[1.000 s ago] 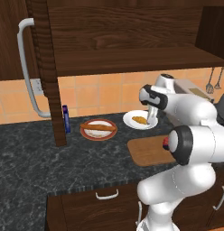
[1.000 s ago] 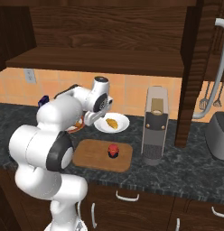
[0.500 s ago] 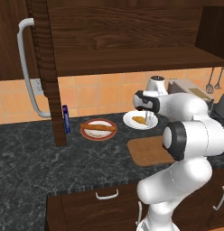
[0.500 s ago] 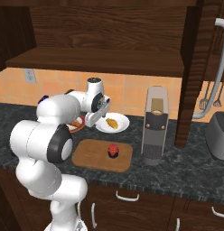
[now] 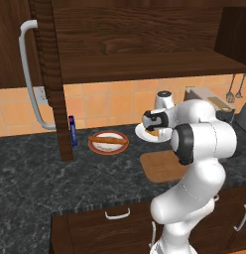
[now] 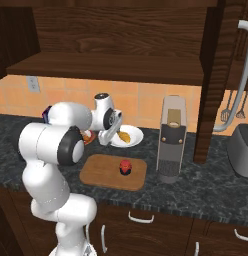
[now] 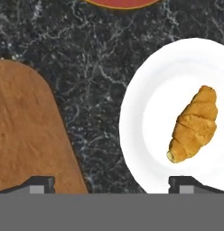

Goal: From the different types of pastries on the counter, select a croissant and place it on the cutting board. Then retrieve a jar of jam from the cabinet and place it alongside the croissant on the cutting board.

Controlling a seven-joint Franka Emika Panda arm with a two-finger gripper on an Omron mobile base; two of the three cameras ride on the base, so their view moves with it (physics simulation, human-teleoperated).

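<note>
The croissant (image 7: 194, 125), small and golden, lies on a white plate (image 7: 145, 113), also seen as a yellow piece (image 6: 124, 136) on that plate. My gripper (image 7: 112, 185) hovers open just above the plate's near edge, the croissant off to one side of its fingers (image 7: 186, 184). From the base the gripper (image 6: 107, 137) (image 5: 151, 130) hangs over the plate. The cutting board (image 6: 103, 172) (image 7: 28, 135) (image 5: 159, 166) lies beside the plate, with the jar of jam (image 6: 125, 167) upright on it. A long pastry (image 5: 109, 141) rests on a red-rimmed plate (image 5: 97, 147).
The cabinet door (image 5: 11, 59) stands open with its pale handle (image 5: 31, 79). A slim blue bottle (image 5: 73, 130) stands by the door's edge. A coffee machine (image 6: 172, 140) sits right of the board, a toaster (image 6: 243, 152) farther right. The counter (image 5: 55, 178) is dark marbled stone.
The hand has swung left and come lower over the white plate's edge. The croissant, jar and board have not moved.
</note>
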